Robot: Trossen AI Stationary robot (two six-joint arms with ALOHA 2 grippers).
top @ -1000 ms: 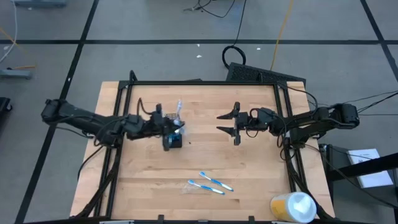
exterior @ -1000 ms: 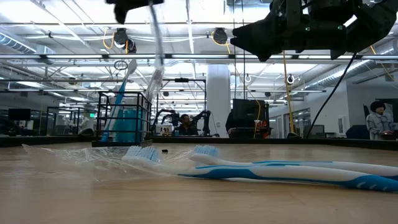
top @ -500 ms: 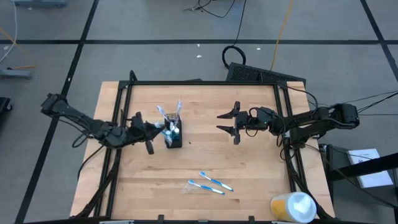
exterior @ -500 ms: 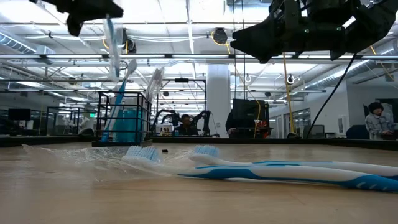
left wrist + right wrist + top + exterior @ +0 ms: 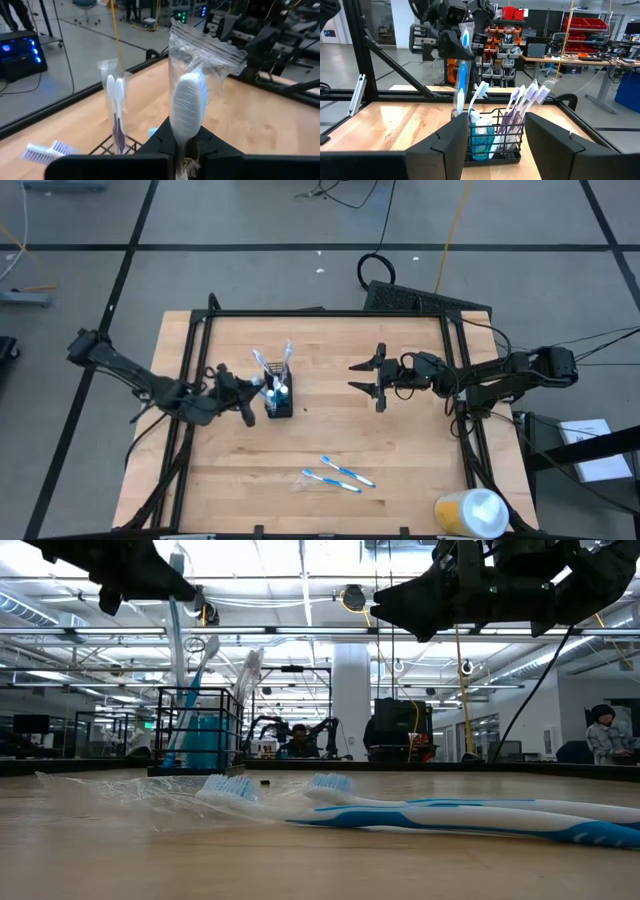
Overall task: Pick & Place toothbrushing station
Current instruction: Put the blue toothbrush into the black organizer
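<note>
1. Wooden table [image 5: 400,450] inside a black frame, grey tiled floor around it; low view looks into an open workshop with ceiling lights and seated people far off.
2. Black mesh holder [image 5: 279,402] sits left of table centre, upright, holding toothbrushes and small blue tubes [image 5: 481,141].
3. Left gripper [image 5: 247,391] is just left of the holder, clamped shut on a blue-and-white toothbrush [image 5: 461,62] still in its clear wrapper, held upright.
4. Right gripper [image 5: 377,377] hovers right of centre, well apart from the holder, jaws parted, holding nothing.
5. Two loose toothbrushes [image 5: 338,473] lie flat near the front edge.
6. Yellow-and-white round container [image 5: 472,513] at the front right corner.
7. No legible writing or brands anywhere.
</note>
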